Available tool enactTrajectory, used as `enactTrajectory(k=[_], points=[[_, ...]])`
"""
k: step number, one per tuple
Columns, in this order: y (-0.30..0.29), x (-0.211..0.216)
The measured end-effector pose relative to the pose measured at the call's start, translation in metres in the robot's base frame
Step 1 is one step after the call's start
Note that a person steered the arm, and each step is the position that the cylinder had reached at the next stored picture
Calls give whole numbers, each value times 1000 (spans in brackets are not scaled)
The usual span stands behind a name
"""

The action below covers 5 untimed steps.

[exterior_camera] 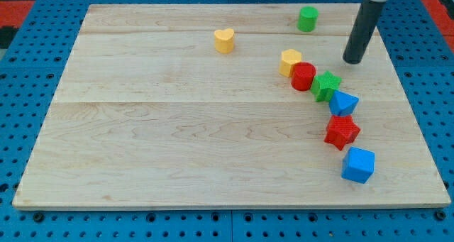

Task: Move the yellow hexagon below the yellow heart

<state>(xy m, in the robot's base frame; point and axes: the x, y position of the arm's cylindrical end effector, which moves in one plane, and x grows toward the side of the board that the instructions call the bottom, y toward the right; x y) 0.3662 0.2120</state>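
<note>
The yellow hexagon (289, 62) lies right of the board's middle, touching the red round block (303, 77) at its lower right. The yellow heart (224, 40) sits up and to the left of the hexagon, near the view's top. My tip (352, 59) rests on the board to the right of the hexagon, about level with it and well apart from it, above the green star (326, 85).
A green cylinder (308, 19) stands near the top edge. Below the green star a chain runs down the right side: a blue triangular block (344, 103), a red star (342, 131), and a blue cube (358, 165). The wooden board (177, 128) lies on a blue pegboard.
</note>
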Motion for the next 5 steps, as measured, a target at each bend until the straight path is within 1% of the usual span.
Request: enactTrajectory(k=[1,2,3,5], points=[[-49,26],[-126,22],[-175,7],[-110,40]])
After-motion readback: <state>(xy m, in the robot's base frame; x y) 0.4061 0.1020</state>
